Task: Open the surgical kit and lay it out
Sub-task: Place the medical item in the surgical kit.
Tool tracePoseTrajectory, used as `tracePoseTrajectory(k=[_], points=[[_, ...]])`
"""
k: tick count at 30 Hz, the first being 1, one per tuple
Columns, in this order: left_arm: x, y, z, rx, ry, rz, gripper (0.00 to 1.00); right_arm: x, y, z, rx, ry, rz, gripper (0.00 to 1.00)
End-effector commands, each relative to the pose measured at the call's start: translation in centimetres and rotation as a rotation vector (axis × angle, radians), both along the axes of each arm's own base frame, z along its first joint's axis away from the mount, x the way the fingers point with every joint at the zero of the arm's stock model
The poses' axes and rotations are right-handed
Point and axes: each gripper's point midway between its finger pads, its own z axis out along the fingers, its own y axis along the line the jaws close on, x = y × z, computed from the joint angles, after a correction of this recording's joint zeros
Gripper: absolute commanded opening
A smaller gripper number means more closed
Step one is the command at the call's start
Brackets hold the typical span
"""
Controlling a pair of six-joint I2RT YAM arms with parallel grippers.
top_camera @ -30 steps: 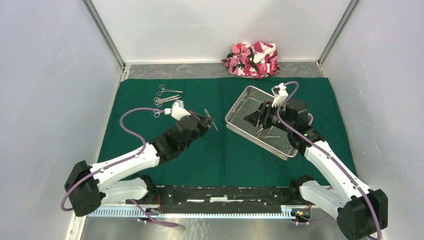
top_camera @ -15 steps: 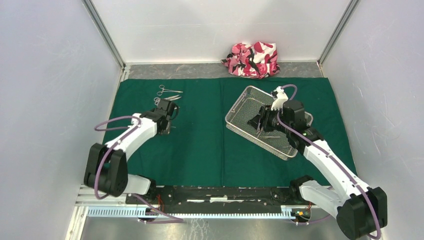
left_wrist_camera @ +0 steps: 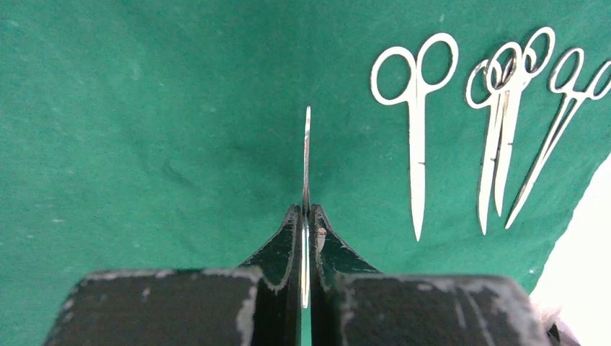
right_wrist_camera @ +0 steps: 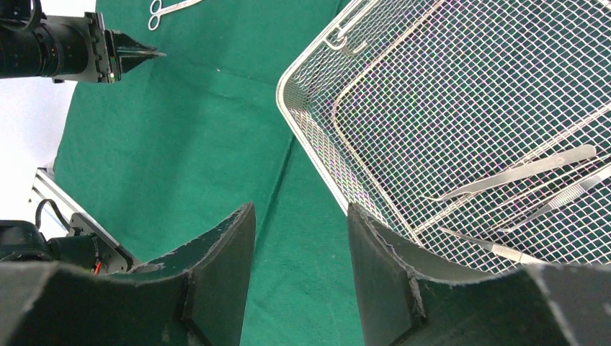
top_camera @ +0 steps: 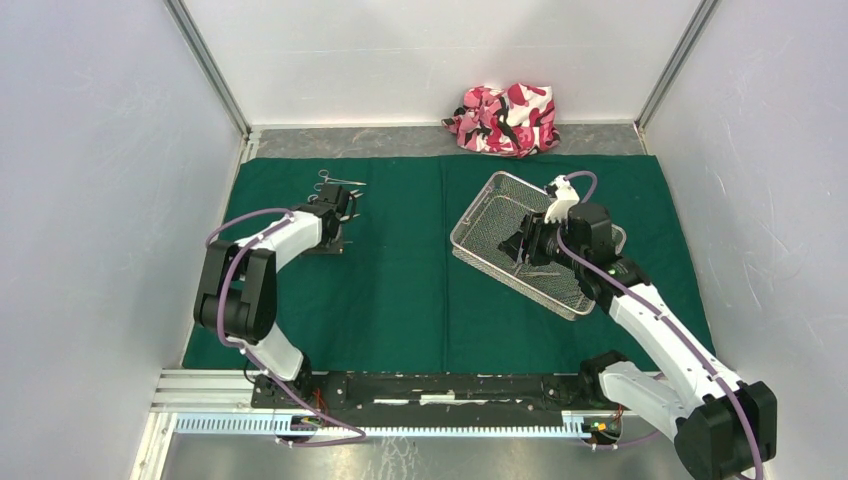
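Swinging away from the middle of the green cloth, the left arm has carried its load to the far left part of it, while the right arm has barely shifted over the one wire tray. The left gripper is clamped tight on one thin steel tool, its two fingers pressed together with only that sliver between them. The tool is seen edge-on, so what kind it is cannot be told, nor whether its tip touches the cloth. Just beside it, to the right in the wrist view, lie four ring-handled tools flat on the cloth, handles pointing away from the camera (the middle two overlap; the outer two lie apart). From above, the gripper covers most of that row and only one pair shows clearly beyond it. The right gripper hangs with its jaws spread wide and nothing between them, over the edge of the tray that faces the left arm. Inside the tray at least three slim tweezers lie on the mesh, close together, toward its right side in the wrist view. The tray sits askew on the right half of the cloth. One camouflage bundle rests beyond the cloth's far edge, well apart from both arms.
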Motion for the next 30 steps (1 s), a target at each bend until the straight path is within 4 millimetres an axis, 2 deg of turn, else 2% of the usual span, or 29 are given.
tracePoseTrajectory(k=[1, 6, 12, 16, 23, 30], points=[[2.7, -0.2, 1.1, -0.028, -0.077, 0.06, 0.05, 0.4, -0.2, 0.0, -0.015, -0.031, -0.002, 0.56], [3.1, 0.0, 0.6, -0.007, -0.037, 0.073, 0.05, 0.4, -0.3, 0.0, -0.022, -0.034, -0.002, 0.55], [2.4, 0.5, -1.2, -0.013, 0.012, 0.102, 0.08, 0.4, -0.4, 0.1, -0.03, -0.04, 0.0, 0.55], [2.2, 1.4, -1.5, 0.01, 0.027, 0.115, 0.08, 0.5, -0.4, 0.2, -0.032, -0.04, -0.002, 0.55], [1.7, 1.8, -2.1, 0.006, 0.059, 0.114, 0.21, 0.4, -0.3, 0.2, -0.022, -0.038, 0.001, 0.55], [1.5, 2.0, -1.1, 0.019, 0.056, 0.078, 0.32, 0.5, -0.7, 0.5, -0.039, -0.046, -0.017, 0.55]])
